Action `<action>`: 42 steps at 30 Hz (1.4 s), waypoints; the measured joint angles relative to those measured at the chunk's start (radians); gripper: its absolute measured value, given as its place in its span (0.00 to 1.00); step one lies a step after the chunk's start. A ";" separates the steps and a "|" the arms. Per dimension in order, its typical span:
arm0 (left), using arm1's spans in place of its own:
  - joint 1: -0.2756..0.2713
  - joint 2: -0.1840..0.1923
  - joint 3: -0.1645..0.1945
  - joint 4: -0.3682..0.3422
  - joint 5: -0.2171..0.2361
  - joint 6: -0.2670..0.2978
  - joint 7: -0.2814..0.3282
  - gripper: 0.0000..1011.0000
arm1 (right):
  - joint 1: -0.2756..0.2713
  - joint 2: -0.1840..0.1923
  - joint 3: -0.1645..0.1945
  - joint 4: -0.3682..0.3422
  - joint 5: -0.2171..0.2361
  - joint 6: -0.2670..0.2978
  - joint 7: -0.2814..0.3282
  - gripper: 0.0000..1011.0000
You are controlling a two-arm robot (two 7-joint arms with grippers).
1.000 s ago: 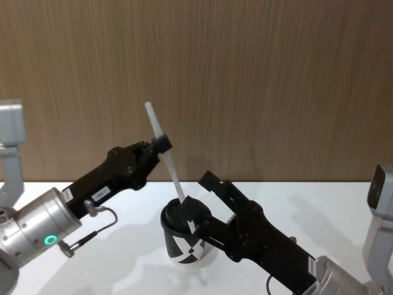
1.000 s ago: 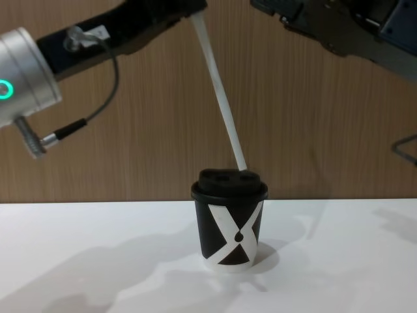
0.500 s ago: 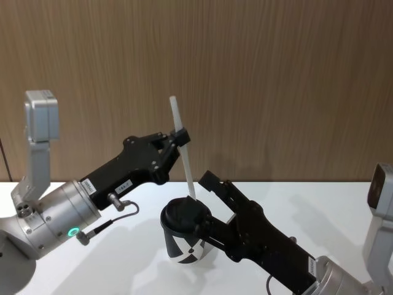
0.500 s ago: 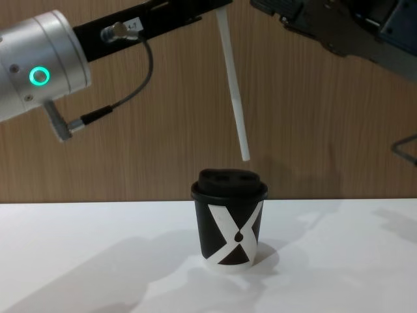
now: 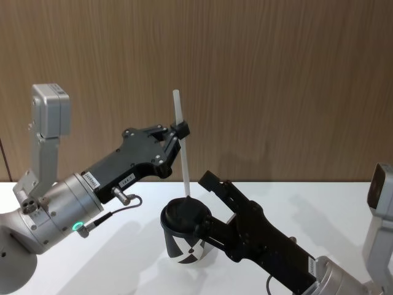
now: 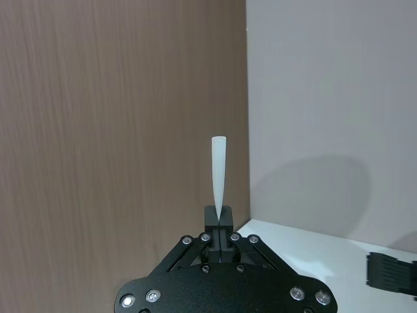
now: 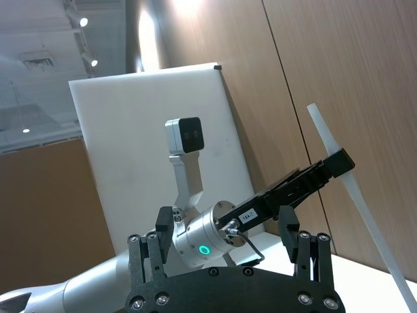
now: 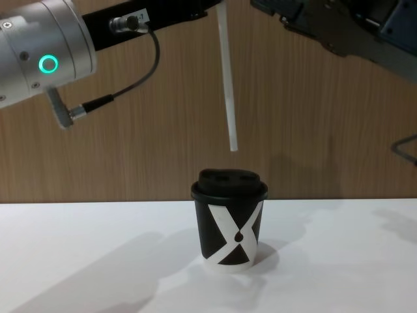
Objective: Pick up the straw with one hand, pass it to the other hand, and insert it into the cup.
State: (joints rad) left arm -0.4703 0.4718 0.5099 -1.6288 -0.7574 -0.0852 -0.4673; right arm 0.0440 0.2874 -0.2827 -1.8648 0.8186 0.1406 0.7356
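The white straw hangs nearly upright, with my left gripper of the silver-white arm shut on its upper part. In the chest view the straw ends a short way above the black domed lid of the cup, clear of it. The black cup with its white X stands upright on the white table. My dark right gripper sits open just right of the cup, nothing between its fingers. The left wrist view shows the pads pinching the straw. In the right wrist view the straw slants past my open right gripper.
The white table runs out on both sides of the cup. A wood-panel wall stands close behind it. A thin grey cable loops under the left arm. The dark right arm crosses the chest view's top right.
The left gripper has lifted the straw's lower end off the cup lid and turned the straw from slanted to nearly upright. The right gripper and the cup have not moved.
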 joint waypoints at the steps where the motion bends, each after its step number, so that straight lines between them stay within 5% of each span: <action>1: 0.000 0.000 -0.001 -0.001 0.004 0.000 0.004 0.00 | 0.000 0.000 0.000 0.000 0.000 0.000 0.000 0.99; 15: 0.006 -0.006 -0.012 -0.004 0.040 0.017 0.045 0.00 | 0.000 0.000 0.000 0.000 0.000 0.000 0.000 0.99; 42: 0.007 -0.038 -0.030 0.026 0.037 0.050 0.042 0.00 | 0.000 0.000 0.000 0.000 0.000 0.000 0.000 0.99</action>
State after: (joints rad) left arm -0.4631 0.4335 0.4801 -1.6027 -0.7205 -0.0356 -0.4257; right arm 0.0440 0.2874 -0.2827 -1.8648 0.8186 0.1406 0.7356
